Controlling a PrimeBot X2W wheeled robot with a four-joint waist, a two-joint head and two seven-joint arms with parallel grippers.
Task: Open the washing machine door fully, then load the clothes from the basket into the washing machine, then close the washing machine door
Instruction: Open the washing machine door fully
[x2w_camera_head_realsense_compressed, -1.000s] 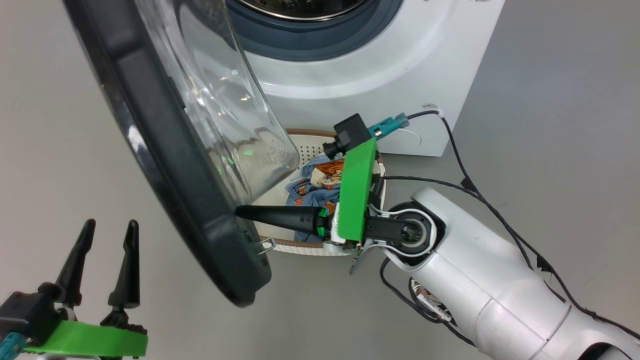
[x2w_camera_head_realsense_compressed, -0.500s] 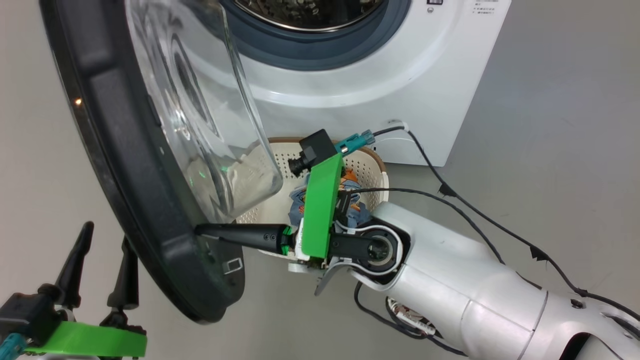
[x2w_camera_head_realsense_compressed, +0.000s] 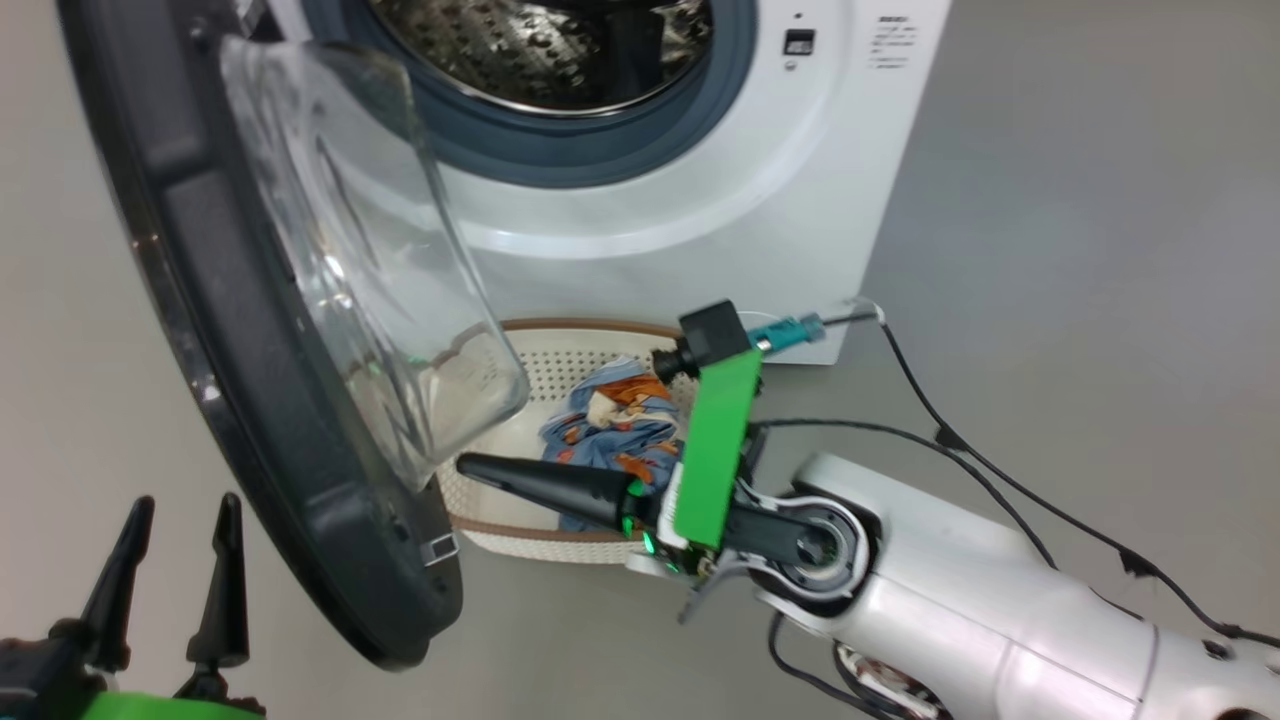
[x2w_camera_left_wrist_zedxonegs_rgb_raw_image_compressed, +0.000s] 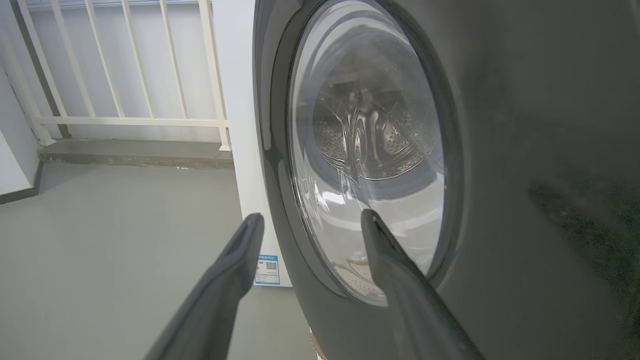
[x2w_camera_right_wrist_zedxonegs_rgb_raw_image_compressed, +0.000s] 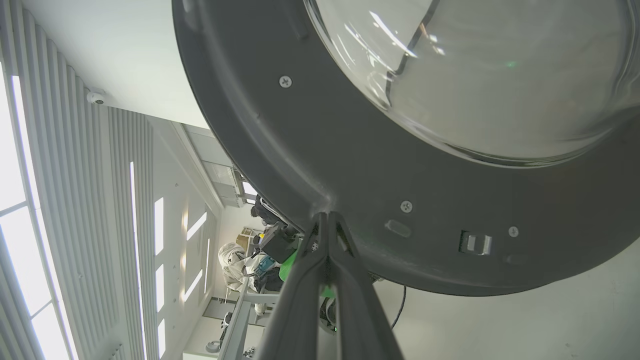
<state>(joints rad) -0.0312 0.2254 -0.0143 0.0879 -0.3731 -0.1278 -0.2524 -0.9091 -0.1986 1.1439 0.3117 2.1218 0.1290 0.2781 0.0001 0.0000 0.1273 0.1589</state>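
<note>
Right gripper (x2w_camera_head_realsense_compressed: 468, 466): two long dark fingers pressed together, nothing held. The tips lie near the inner face of the washing machine door (x2w_camera_head_realsense_compressed: 230, 330), a large round door with a wide black rim and a bulging clear glass bowl (x2w_camera_head_realsense_compressed: 350, 280). In the head view the closed tips (x2w_camera_right_wrist_zedxonegs_rgb_raw_image_compressed: 327, 216) sit clear of the rim.

Left gripper (x2w_camera_head_realsense_compressed: 185, 500): fingers spread wide and empty, low, just outside the door's outer face (x2w_camera_left_wrist_zedxonegs_rgb_raw_image_compressed: 500, 150).

The door stands out from the white boxy front-loading washing machine (x2w_camera_head_realsense_compressed: 700, 220), and the steel drum (x2w_camera_head_realsense_compressed: 540, 50) is exposed. I judge it not fully open.

The small cream perforated plastic basket (x2w_camera_head_realsense_compressed: 590, 326) with its brown rim sits on the floor before the machine. The clothes (x2w_camera_head_realsense_compressed: 610, 420), a light blue printed bundle, lie inside it, under the right wrist.

Risks:
- Closed tips are off the smooth rim, so the door may drift back.
- The bowl overhangs the basket's left end and blocks reach to the bundle unless the door goes wider.
- A wider swing carries the rim toward the waiting left gripper.
- The black cable (x2w_camera_head_realsense_compressed: 950, 440) trails near the basket and may snag.
</note>
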